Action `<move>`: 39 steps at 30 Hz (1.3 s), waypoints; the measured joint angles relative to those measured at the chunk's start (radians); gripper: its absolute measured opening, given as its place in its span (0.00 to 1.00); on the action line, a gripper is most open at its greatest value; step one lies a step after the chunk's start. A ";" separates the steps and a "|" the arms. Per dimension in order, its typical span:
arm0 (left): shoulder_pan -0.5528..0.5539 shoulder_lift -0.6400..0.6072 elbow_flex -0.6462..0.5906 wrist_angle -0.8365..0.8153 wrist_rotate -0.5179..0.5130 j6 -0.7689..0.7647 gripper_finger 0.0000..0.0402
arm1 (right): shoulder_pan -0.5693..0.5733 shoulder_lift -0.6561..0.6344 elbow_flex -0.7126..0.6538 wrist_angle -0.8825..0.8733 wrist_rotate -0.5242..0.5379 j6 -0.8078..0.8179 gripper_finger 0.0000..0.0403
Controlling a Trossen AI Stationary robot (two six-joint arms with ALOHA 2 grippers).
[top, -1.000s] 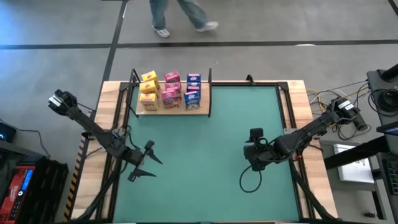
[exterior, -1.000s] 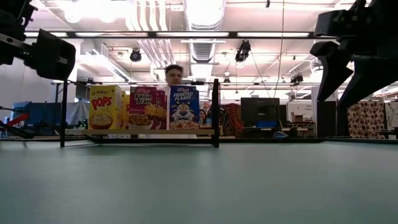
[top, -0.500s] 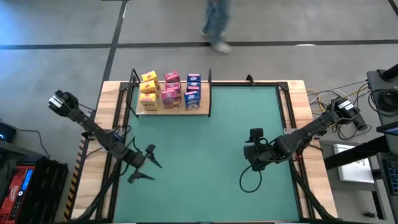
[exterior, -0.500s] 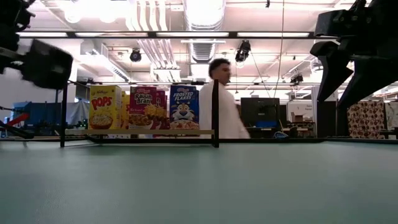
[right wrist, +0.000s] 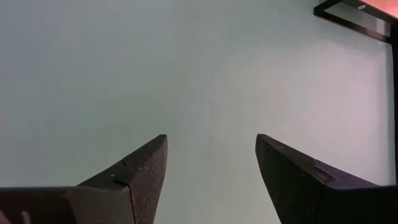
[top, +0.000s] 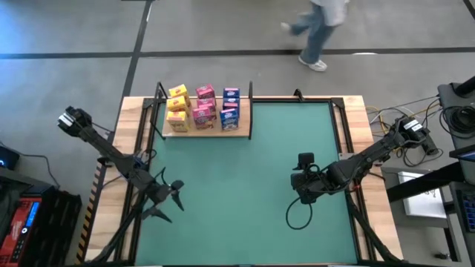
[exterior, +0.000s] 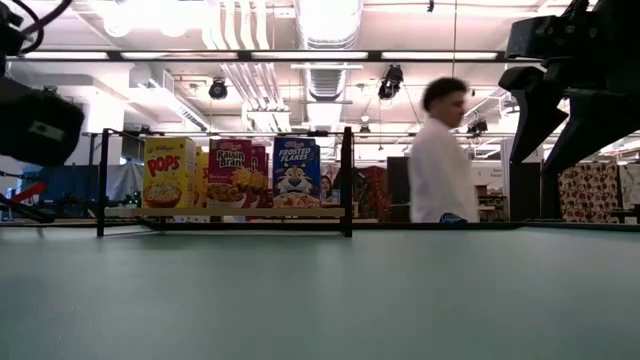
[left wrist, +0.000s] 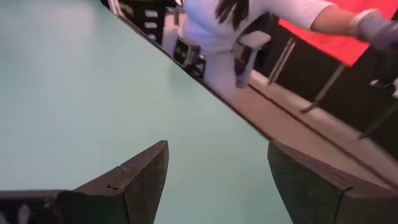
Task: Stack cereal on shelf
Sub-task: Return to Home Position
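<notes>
The cereal point(top: 202, 107) is all up on the shelf point(top: 243, 127), in the far left corner of the counter point(top: 260, 222): yellow boxes point(top: 177, 107) on the outside, pink boxes point(top: 205, 106) in the middle, blue boxes point(top: 231, 105) nearest the centre. Each colour runs front to back, and from table level the printed fronts face me squarely. I see no box lying loose on the green. The left claw point(top: 169, 202) is the nearer one, low by the left edge of the counter. The shelf lies ahead of it and a touch toward the middle, well apart, with bare green between. Its jaws are spread wide and hold nothing. The right claw point(top: 300, 185) sits across the counter on the right half, farther from the boxes. It is parted and empty too. As I judge it, the job is homing: the left arm should go away from the shelf, not toward it, so the rows are out of its path. A person point(top: 315, 30) walks past beyond the far edge, clear of both arms.
</notes>
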 joint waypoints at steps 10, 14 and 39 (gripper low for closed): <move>0.000 -0.151 0.000 -0.103 -0.011 0.082 0.56 | 0.000 0.000 0.000 0.000 0.000 0.000 0.58; 0.000 -0.182 0.028 -0.097 -0.080 0.114 0.54 | 0.000 0.000 0.000 0.000 0.000 0.000 0.58; 0.000 -0.018 0.358 -0.100 -0.088 0.107 0.54 | 0.000 0.000 0.000 0.000 0.000 0.000 0.58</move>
